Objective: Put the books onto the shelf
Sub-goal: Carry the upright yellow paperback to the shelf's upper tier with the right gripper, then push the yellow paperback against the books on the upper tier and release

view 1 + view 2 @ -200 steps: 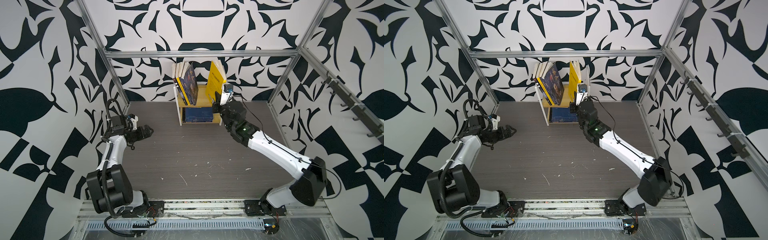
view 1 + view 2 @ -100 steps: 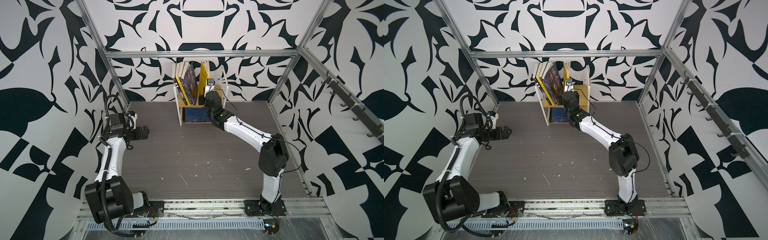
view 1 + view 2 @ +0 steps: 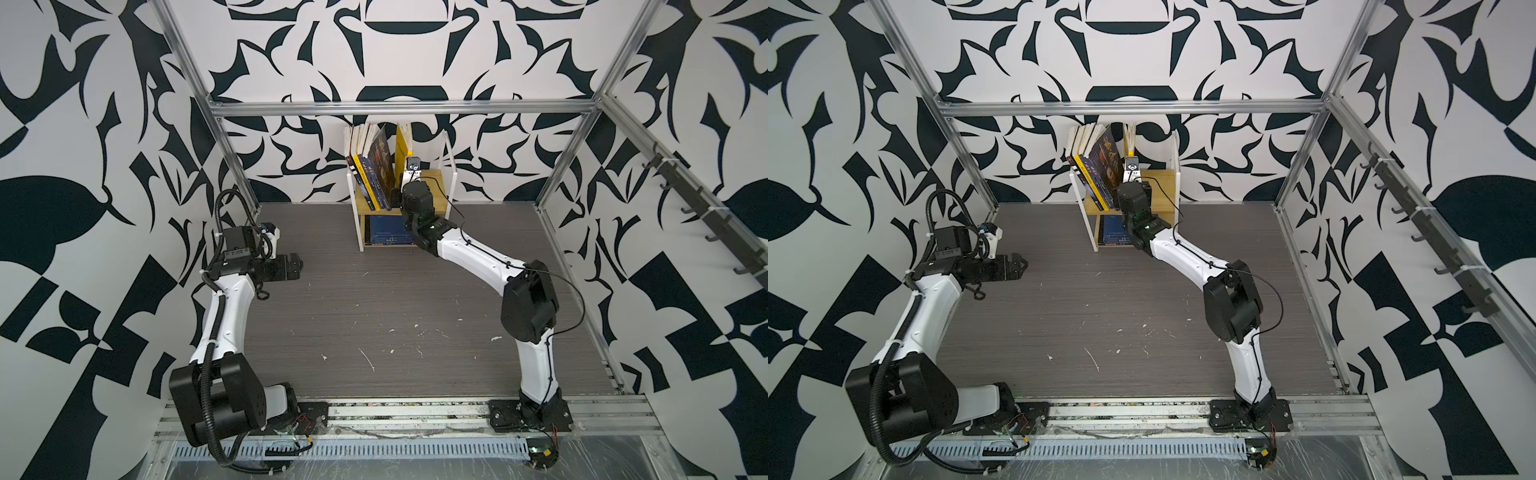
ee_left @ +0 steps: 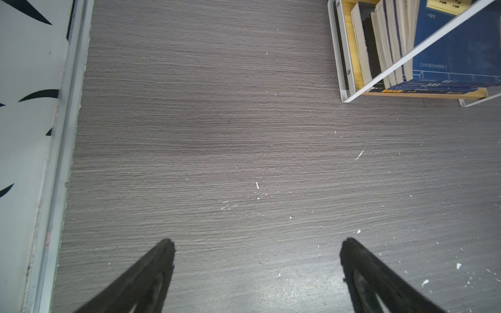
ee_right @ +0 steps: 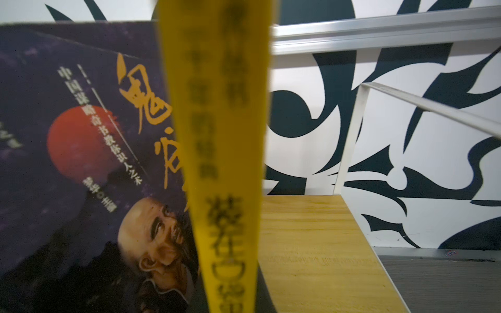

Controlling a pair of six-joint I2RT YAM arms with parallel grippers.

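Note:
The shelf [image 3: 451, 174] [image 3: 1177, 174] stands against the back wall. Several books [image 3: 372, 166] [image 3: 1096, 166] lean to the left on its top board, and a navy book [image 3: 388, 230] lies on the lower board. My right gripper [image 3: 401, 180] is shut on a yellow book [image 3: 402, 145] [image 5: 222, 135], which stands upright on the top board just right of the dark blue portrait book [image 5: 81, 162]. Its fingers are hidden. My left gripper [image 3: 297, 266] [image 4: 257, 244] hangs open and empty over the floor at the left.
The right half of the top board [image 5: 311, 244] is bare wood, bounded by the white frame [image 5: 352, 135]. Aluminium posts and patterned walls close in the grey floor [image 4: 244, 135]. The shelf's left side [image 4: 344, 67] shows in the left wrist view.
My right arm carried the yellow book leftward from the shelf's right end to stand beside the leaning books. The left gripper drew back a little toward the left wall.

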